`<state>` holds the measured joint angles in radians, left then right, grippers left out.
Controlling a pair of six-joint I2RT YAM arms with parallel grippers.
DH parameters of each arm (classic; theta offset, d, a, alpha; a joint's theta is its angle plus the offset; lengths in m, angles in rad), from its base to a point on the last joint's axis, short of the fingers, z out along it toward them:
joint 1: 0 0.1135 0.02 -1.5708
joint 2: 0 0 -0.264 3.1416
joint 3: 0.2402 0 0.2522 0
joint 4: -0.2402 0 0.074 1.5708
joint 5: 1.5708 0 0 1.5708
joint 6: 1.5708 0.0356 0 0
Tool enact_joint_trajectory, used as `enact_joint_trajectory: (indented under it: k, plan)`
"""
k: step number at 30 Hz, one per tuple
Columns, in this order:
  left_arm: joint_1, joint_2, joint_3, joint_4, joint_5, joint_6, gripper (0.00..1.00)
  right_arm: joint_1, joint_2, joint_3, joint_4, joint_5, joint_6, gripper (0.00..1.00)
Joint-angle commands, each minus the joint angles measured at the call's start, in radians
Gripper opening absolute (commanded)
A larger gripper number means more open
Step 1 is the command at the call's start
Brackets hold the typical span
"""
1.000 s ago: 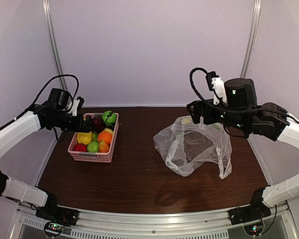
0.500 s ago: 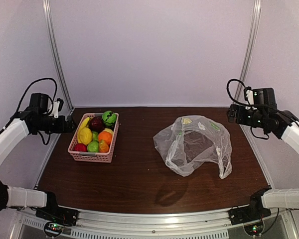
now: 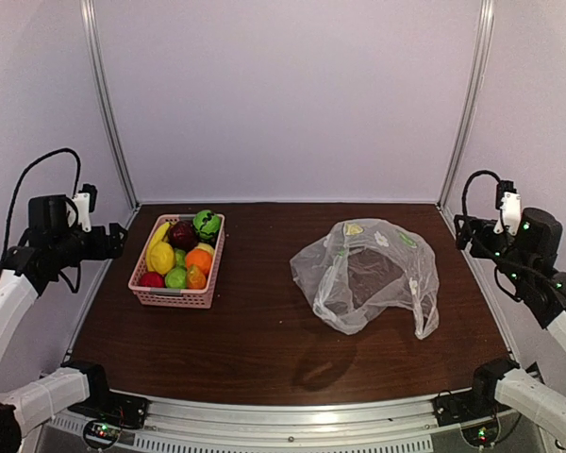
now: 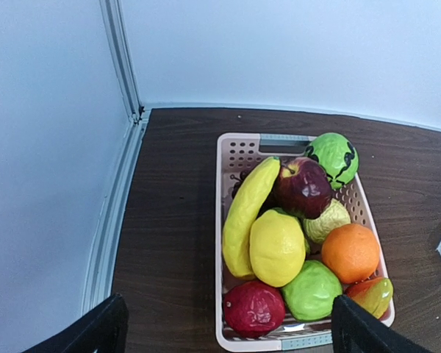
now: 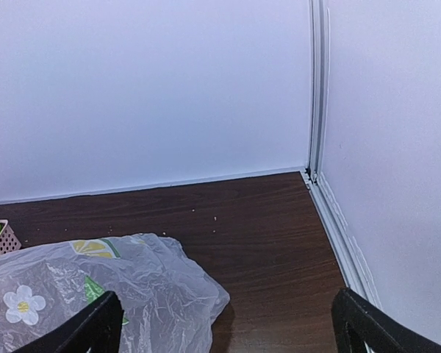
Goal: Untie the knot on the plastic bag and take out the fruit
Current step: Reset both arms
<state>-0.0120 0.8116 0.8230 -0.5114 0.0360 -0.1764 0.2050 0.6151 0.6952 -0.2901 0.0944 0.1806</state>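
At desk (image 3: 264, 340) right-centre, plastic bag (image 3: 368, 274) lies slumped, inward of the released, empty right pincer (image 3: 463, 232), the nearer arm; fruit (image 3: 181, 253) sits in pink basket (image 3: 174, 298) beside the released left pincer (image 3: 119, 241).

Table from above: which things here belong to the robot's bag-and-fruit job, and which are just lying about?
Job: plastic bag; orange, banana, dark red apple, patchy green ball.
Job too, with nothing just lying about: pink basket holding them, lemon, light green fruit.
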Motion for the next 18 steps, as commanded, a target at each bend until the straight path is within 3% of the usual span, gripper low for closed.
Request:
enact_joint_trajectory:
  k: [1,18]
  plan:
    - [0.003,-0.049,-0.025,0.065,-0.059,0.048,0.98,-0.005,-0.074,-0.044,0.098,0.033,-0.059,1.00]
    - [0.003,-0.050,-0.026,0.050,-0.015,0.054,0.98,-0.004,-0.064,-0.050,0.064,0.057,-0.068,1.00]
